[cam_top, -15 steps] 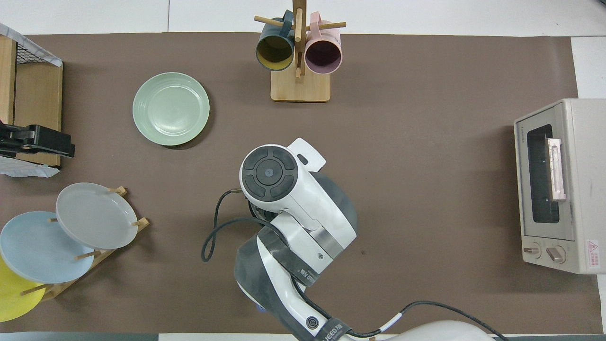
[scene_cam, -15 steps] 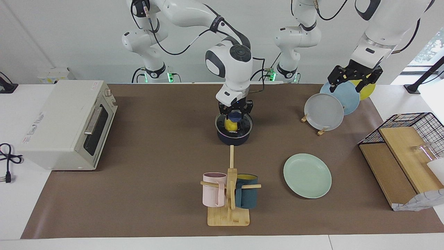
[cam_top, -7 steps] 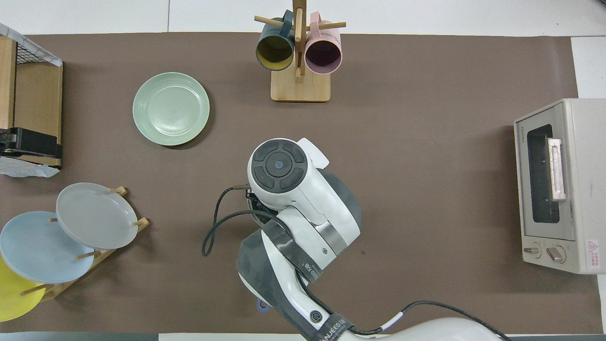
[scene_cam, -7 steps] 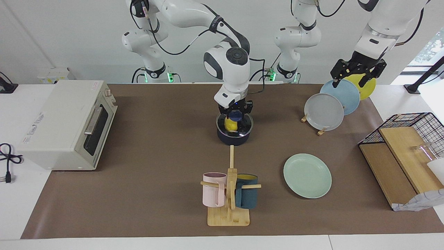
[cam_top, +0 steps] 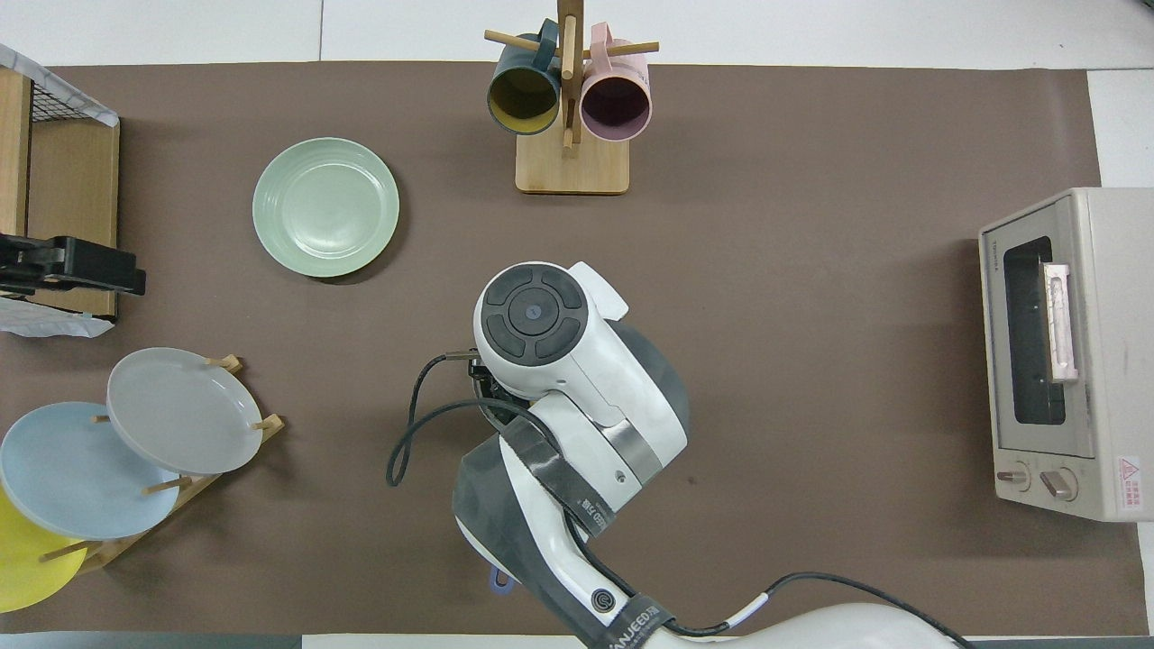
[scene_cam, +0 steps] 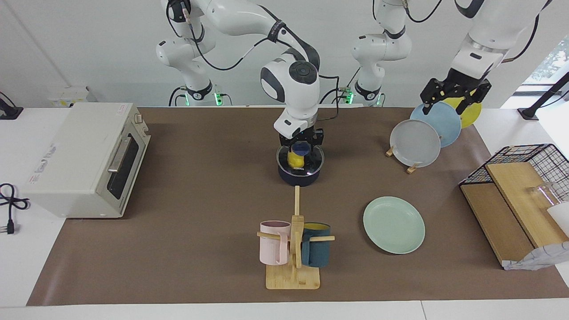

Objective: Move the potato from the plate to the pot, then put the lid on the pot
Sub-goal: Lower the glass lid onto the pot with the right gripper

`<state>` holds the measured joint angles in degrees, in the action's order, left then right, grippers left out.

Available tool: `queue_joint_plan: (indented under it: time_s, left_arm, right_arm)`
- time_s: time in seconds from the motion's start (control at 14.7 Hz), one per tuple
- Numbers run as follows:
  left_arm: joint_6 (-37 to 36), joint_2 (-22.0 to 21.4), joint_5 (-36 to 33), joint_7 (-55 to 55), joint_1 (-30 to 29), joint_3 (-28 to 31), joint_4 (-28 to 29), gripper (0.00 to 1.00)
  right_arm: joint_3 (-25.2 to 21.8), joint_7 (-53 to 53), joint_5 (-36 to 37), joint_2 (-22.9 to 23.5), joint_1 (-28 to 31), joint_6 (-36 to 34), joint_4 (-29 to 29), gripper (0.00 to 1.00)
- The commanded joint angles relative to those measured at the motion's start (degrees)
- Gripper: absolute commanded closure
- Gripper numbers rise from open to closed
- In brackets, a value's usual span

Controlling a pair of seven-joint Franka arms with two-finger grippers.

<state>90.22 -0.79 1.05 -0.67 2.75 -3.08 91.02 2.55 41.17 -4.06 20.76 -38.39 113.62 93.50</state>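
The dark navy pot [scene_cam: 298, 177] stands mid-table with the glass lid [scene_cam: 314, 161] resting on it. The yellow potato [scene_cam: 294, 161] shows through the glass, inside the pot. My right gripper [scene_cam: 301, 146] is down at the lid's blue knob, pointing straight down. In the overhead view the right arm hides the pot, the lid and the potato. The mint-green plate [scene_cam: 394, 225] [cam_top: 325, 206] lies empty, farther from the robots and toward the left arm's end. My left gripper [scene_cam: 452, 98] [cam_top: 72, 268] hangs open near the plate rack, holding nothing.
A rack [scene_cam: 415, 143] of upright grey, blue and yellow plates stands near the left gripper. A mug tree [scene_cam: 293, 249] with a pink and a teal mug is farther out than the pot. A toaster oven [scene_cam: 84, 155] and a wire basket [scene_cam: 520, 191] sit at the table's two ends.
The right arm's wrist has shifted slightly above the pot while the lid stays put. The left gripper has risen a little near the plate rack.
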Motion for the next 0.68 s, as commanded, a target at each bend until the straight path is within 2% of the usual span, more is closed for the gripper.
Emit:
queue_joint_plan:
  time_s: [0.0, 0.27, 0.61]
  left_arm:
    - [2.15, 3.86, 1.06, -0.39, 0.06, 0.18, 0.21, 0.00]
    - [1.53, 1.68, 0.97, 0.22, -0.03, 0.27, 0.12, 0.00]
    - [0.39, -2.89, 0.71, 0.05, 0.50, 0.44, 1.26, 0.00]
  right_arm:
    - [0.52, 1.01, -0.42, -1.25, 0.95, 0.64, 0.99, 0.00]
    - [0.43, 1.01, -0.16, -1.69, 0.95, -0.15, -1.11, 0.00]
    - [0.00, 0.22, 0.37, -4.06, 5.25, -7.79, -6.91, 0.00]
